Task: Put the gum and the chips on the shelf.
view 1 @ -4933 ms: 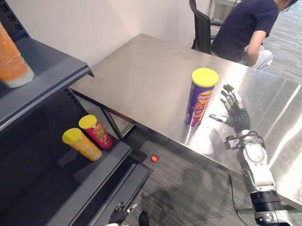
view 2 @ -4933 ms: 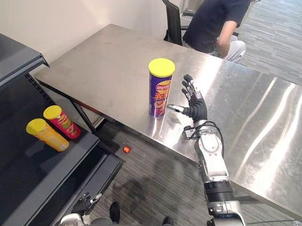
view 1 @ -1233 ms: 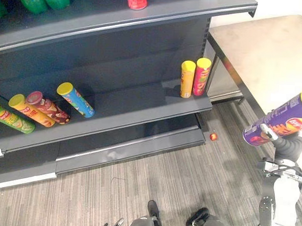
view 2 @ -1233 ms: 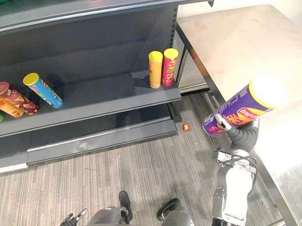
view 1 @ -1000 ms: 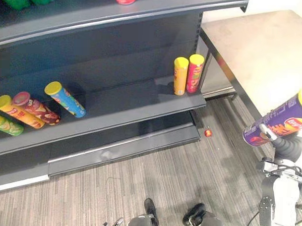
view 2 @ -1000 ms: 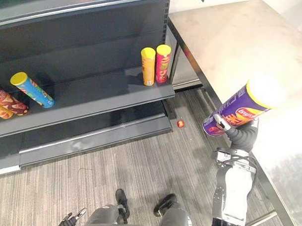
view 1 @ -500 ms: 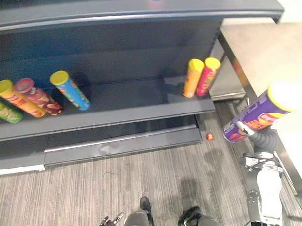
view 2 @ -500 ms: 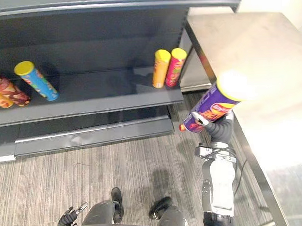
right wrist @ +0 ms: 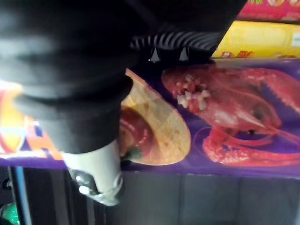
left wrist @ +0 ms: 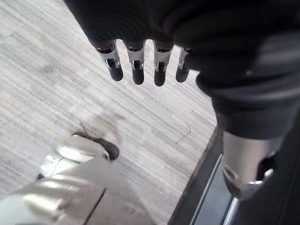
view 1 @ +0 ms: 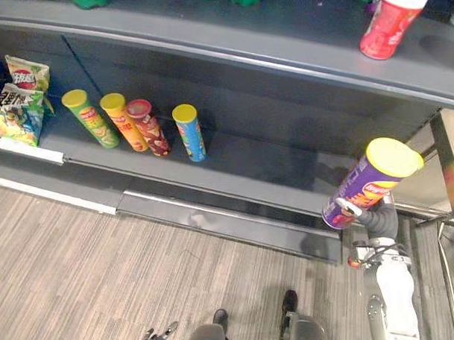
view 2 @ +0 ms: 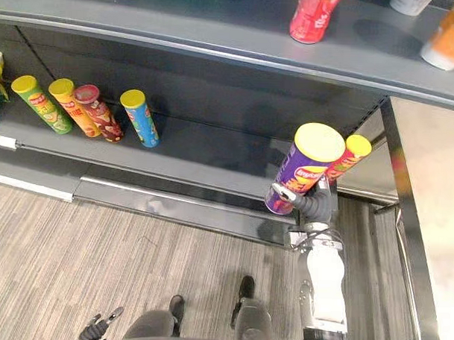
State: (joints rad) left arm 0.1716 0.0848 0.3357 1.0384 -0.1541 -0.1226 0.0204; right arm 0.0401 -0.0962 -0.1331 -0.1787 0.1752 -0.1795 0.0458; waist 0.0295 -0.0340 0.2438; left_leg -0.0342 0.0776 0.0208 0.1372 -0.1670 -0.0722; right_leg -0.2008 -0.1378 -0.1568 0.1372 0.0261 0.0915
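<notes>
Clasping the chips can point(view 1: 365, 185), the right robot hand point(view 1: 381, 219) holds it tilted, lid uppermost.

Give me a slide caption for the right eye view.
The right robot hand holds a purple chips can, tilted, in front of the lower shelf.

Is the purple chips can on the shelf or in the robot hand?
In the right robot hand, which curls round the purple chips can, tilted in the air before the shelf.

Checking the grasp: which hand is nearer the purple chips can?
Right. The right hand is curled round the purple chips can; the left hand hangs low over the floor, well apart from it.
</notes>
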